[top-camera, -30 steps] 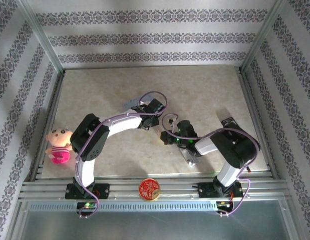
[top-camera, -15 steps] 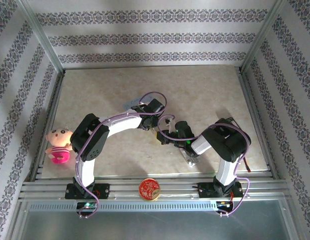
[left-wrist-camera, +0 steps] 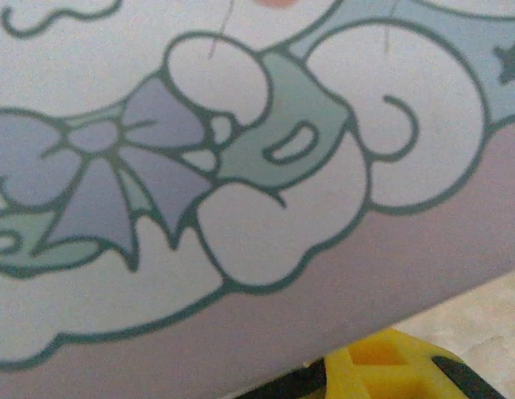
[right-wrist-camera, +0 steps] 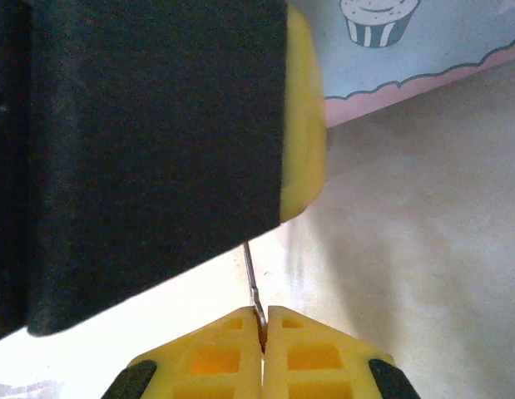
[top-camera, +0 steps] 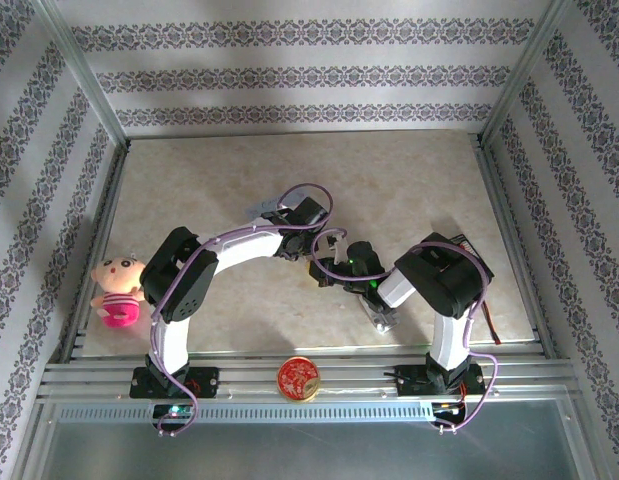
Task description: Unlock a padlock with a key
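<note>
From above, we see a beige marbled tabletop [top-camera: 409, 190] boxed in by floral-striped walls [top-camera: 289, 75] and aluminium posts [top-camera: 84, 75], with the left hand [top-camera: 309, 245] and right hand [top-camera: 324, 268] meeting mid-table. The left wrist view gives us a cartoon-printed tin [left-wrist-camera: 240, 166] very close above a corner of tabletop, and we cannot tell how that hand's fingers stand. From the right wrist, the right hand's yellow fingertips [right-wrist-camera: 215, 357] are pressed together on the key [right-wrist-camera: 252, 283], a thin grey sliver over pale tabletop.

The top camera looks steeply down from above and behind the arm bases [top-camera: 174, 382] over the whole surface [top-camera: 409, 190]; both wrist cameras sit very close, sharing the printed tin [left-wrist-camera: 240, 249]
</note>
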### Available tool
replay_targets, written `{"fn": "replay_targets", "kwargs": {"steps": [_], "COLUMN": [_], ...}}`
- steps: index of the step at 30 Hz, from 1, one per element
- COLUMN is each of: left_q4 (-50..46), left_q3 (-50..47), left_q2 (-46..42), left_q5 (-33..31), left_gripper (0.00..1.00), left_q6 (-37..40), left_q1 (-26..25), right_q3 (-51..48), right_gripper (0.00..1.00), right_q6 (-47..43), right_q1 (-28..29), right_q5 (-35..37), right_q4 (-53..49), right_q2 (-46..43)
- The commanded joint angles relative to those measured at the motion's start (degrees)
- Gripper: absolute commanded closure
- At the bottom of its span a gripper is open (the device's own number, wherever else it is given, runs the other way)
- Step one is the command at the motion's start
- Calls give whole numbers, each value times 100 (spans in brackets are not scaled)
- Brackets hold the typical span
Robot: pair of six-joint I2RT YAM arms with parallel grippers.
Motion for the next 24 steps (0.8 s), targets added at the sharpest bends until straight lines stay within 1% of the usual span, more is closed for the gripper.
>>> {"fn": "replay_targets", "kwargs": {"steps": [1,13,19,24], "left_q4": [126,139,209,244], "left_q3": [-33,-67,-90,-124], "left_q2": [16,16,12,-19], "left_q5": [42,94,224,235], "left_gripper": [79,79,79,80], "left_q6": [-69,-51,-44,-25], "left_q1": [34,43,52,52], "right_q3": [69,-39,-172,-192], "right_gripper": [100,100,100,100], "right_q6": [132,364,580,581], "right_q1": [12,-75,-183,-222], "right_q5": [-2,15,-95,-160], "right_q4": [499,1162,1785,1809], "right_q2": [140,372,546,550]}}
